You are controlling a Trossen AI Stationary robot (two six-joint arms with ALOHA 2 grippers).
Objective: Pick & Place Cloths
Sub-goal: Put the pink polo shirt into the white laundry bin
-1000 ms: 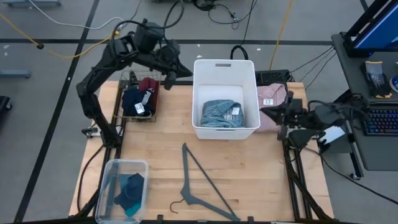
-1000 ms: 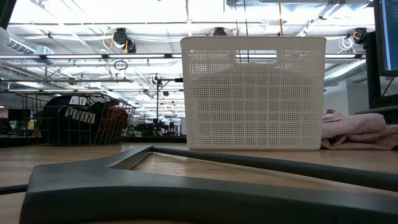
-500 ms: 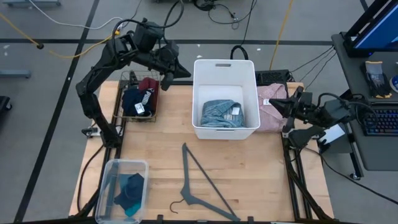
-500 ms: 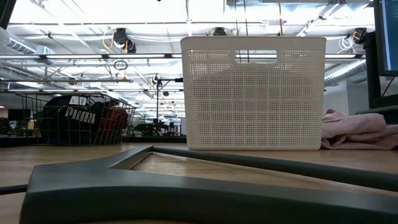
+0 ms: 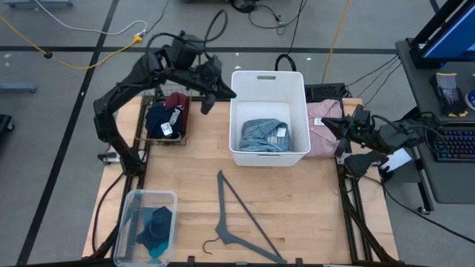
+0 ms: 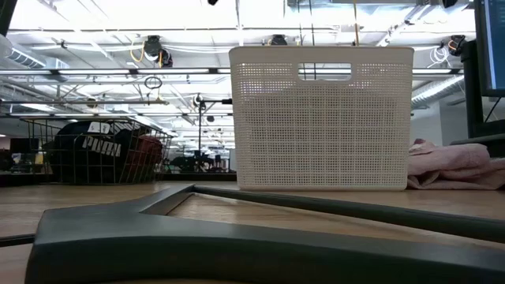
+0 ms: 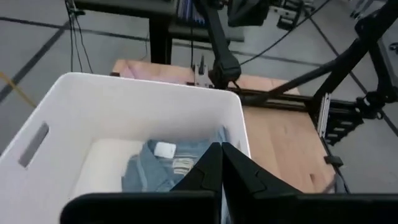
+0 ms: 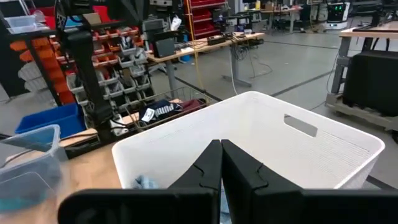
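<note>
A folded slate-blue cloth [image 5: 263, 135] with tags lies on the floor of the white bin [image 5: 269, 76], and shows again in the left wrist view [image 7: 171, 169]. A pink cloth [image 5: 324, 122] lies on the table right of the bin. Navy and maroon cloths [image 5: 167, 117] fill a wire basket left of the bin. A teal cloth [image 5: 154, 225] sits in a clear box. My left gripper [image 5: 213, 87] hangs shut in the air beside the bin's far left corner. My right gripper [image 5: 343, 127] hovers shut over the pink cloth's right side, pointing at the bin.
A grey plastic hanger [image 5: 241, 222] lies flat on the table near the front edge, large in the low view [image 6: 237, 237]. The wire basket [image 6: 106, 150] and the clear box [image 5: 126, 215] stand along the left side. Bare wood shows between the bin and the hanger.
My left gripper has barely moved and is still beside the white bin's far left corner. My right gripper has shifted a little toward the far edge above the pink cloth. No cloth has moved.
</note>
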